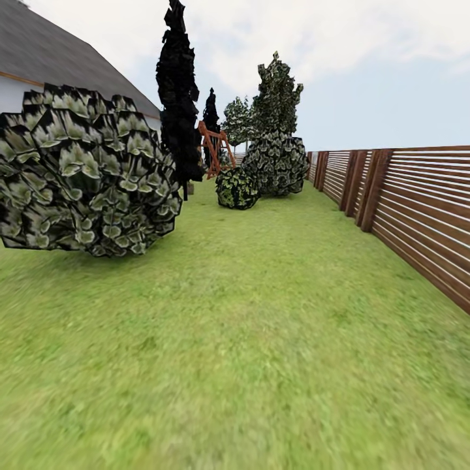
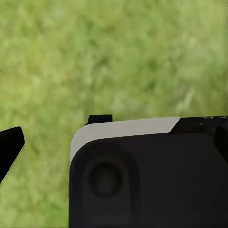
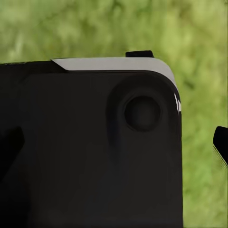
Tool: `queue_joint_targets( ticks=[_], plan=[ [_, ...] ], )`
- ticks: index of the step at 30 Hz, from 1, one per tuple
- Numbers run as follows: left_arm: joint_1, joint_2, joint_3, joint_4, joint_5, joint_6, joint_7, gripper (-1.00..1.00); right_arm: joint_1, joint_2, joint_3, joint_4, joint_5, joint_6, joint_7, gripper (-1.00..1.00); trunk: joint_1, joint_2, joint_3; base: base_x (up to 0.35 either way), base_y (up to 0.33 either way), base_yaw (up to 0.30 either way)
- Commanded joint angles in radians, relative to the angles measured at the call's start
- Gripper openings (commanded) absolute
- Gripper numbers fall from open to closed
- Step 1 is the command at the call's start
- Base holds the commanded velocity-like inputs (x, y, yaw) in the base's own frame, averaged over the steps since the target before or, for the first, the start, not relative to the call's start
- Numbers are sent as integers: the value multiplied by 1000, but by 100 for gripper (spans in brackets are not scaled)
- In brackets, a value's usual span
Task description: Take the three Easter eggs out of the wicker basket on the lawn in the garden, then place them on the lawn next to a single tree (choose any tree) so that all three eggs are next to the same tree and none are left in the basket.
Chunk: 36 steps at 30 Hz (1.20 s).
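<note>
Green lawn (image 1: 261, 339) beneath both wrists | slatted fence (image 1: 418, 209) right | pincer openness on either arm: cannot tell

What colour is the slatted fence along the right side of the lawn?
The fence is reddish brown with pale gaps between its horizontal slats, best seen in the head view.

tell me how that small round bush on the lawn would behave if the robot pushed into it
The small round bush sits low and wide on the lawn, so it probably would not tip or roll. Its surface is all leaf clusters, so it would likely give rather than feel stiff. Its weight can't be judged from here.
</note>
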Motion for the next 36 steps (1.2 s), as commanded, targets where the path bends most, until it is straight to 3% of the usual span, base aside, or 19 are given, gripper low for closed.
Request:
queue_joint_targets(
  ticks=[1, 36],
  plan=[
    [0, 0, 0, 1, -1, -3, 0, 100, 0, 0, -7, 0, 0, -3, 1, 100, 1, 0, -1, 334, 0, 0],
    [-1, 0, 0, 1, -1, -3, 0, 100, 0, 1, -7, 0, 0, -3, 1, 100, 1, 0, -1, 323, 0, 0]
  ],
)
